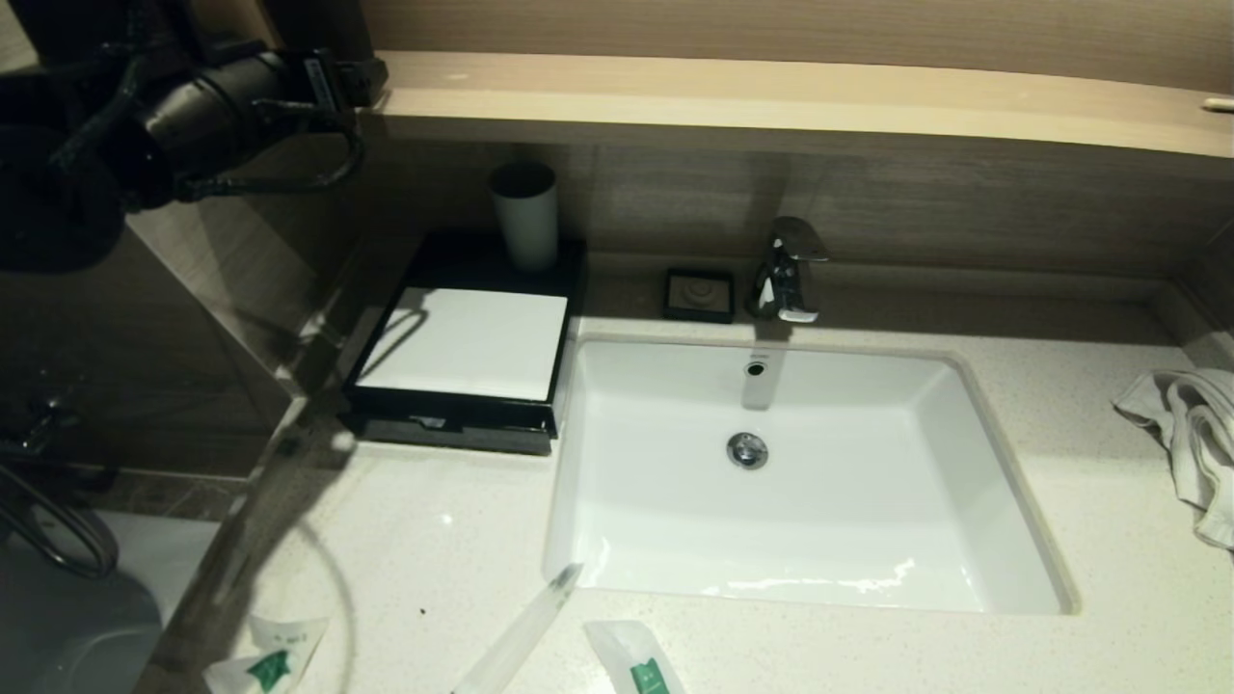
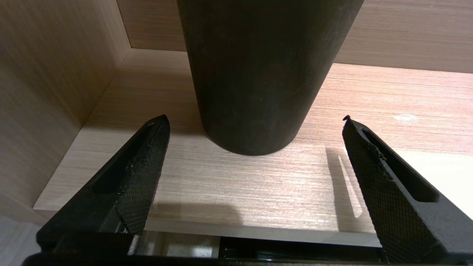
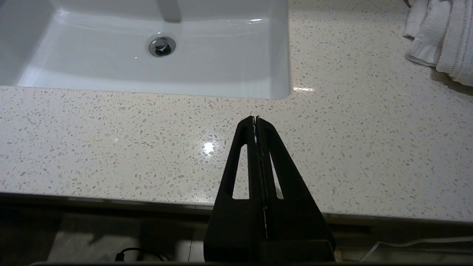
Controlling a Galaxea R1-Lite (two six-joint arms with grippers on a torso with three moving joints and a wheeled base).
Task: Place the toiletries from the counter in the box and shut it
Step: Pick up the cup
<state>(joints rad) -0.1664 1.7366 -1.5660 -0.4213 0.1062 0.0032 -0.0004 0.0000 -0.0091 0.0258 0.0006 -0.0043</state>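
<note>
Left gripper (image 2: 255, 122) up at the wooden shelf (image 2: 258, 184), jaws spread wide, nothing held; a black cup (image 2: 258, 74) stands upright on the shelf between the open fingers, apart from both. Right gripper (image 3: 255, 120) parked over the counter's front edge, jaws pressed together, empty.

Counter (image 1: 434, 540): pale speckled stone, white sink (image 1: 800, 482) set in it. Box (image 1: 463, 357) at the back left corner beside the sink, white panel on top, drawer looks shut. White cup (image 1: 525, 217) stands on its rear edge.

Toiletries at the near edge, well apart from the box: one green-label sachet (image 1: 275, 660), one long stick (image 1: 521, 631), another sachet (image 1: 641, 660).

Risks, my judgement:
- pulling back askew could clip the black cup and topple it
- white cup may tip when the box is handled
- thin wrappers could slip from the fingers, and the stick, close to the basin rim, could slide into the sink
</note>
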